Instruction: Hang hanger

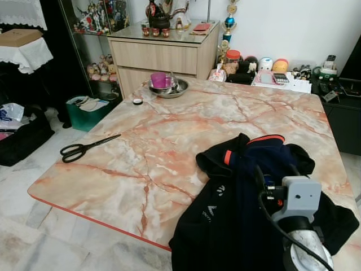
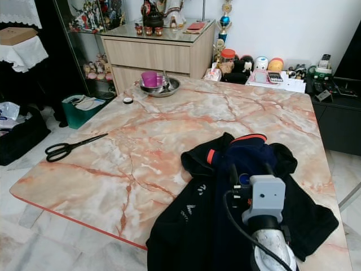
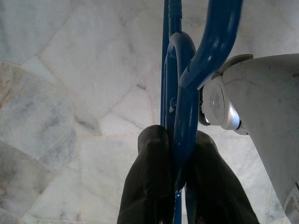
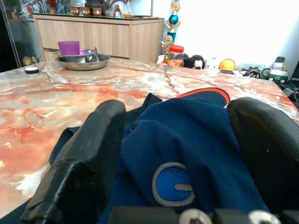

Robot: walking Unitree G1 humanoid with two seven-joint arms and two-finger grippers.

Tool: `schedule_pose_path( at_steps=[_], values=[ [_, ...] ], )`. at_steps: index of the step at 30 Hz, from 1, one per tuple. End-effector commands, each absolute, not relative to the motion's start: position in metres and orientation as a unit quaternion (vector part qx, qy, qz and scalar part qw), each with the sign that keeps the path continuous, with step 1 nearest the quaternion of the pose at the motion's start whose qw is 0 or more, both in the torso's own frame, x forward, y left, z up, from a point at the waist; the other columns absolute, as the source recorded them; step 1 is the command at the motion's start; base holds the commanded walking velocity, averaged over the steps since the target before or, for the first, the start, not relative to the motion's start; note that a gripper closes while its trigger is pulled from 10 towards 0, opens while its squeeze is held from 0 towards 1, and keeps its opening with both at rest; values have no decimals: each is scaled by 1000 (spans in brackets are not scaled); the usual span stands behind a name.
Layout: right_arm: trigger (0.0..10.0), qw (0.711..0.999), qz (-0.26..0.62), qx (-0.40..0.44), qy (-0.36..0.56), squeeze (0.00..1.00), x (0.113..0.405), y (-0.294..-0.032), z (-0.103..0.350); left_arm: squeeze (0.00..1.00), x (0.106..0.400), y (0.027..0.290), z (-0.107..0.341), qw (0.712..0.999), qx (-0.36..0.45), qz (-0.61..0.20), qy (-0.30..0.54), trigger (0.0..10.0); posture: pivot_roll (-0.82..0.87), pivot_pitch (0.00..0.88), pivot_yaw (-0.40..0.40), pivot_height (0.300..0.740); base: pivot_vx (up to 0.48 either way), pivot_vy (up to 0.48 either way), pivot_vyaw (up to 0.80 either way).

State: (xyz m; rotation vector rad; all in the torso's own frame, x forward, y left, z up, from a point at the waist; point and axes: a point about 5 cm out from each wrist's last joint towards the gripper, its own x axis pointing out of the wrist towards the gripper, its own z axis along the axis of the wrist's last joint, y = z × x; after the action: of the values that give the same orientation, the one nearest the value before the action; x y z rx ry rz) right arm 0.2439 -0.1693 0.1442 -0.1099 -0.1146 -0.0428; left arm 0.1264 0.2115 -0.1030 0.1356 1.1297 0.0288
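Note:
A dark navy shirt (image 1: 237,209) with orange trim lies crumpled on the near right part of the marble table (image 1: 169,135). My right gripper (image 1: 276,172) rests low over it and is open. In the right wrist view its two black fingers (image 4: 93,140) straddle a raised navy fold (image 4: 187,140) that carries a blue round logo. My left gripper (image 3: 180,140) hangs beside my body above pale marble floor tiles. It is shut on a blue plastic hanger (image 3: 187,107), whose curved hook (image 3: 215,42) rises past the fingers.
Black scissors (image 1: 84,148) lie near the table's left edge. A metal bowl with a purple cup (image 1: 166,86) and a small black lid (image 1: 137,101) sit at the far side. Beyond stand a wooden cabinet (image 1: 163,53), a green bin (image 1: 87,110) and cluttered low shelves (image 1: 282,79).

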Motion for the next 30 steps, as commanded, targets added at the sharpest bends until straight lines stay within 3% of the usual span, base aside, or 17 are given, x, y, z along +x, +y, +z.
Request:
schedule_pose_path(
  at_steps=[1, 15, 30],
  values=[
    [10000, 996, -23, -50, -63, 0, 245, -170, 146, 0, 118, 195, -108, 835, 46, -13, 549, 10000, 108, 16, -17, 740, -300, 0, 0],
    [10000, 997, -19, -46, -67, 0, 250, -168, 145, 0, 118, 198, -108, 834, 49, -15, 549, 10000, 108, 13, -17, 740, -296, 0, 0],
    [10000, 996, -33, -43, -64, 0, 253, -174, 144, 0, 119, 206, -106, 836, 50, -12, 547, 10000, 108, 29, -22, 740, 0, 0, 0]
  ],
)
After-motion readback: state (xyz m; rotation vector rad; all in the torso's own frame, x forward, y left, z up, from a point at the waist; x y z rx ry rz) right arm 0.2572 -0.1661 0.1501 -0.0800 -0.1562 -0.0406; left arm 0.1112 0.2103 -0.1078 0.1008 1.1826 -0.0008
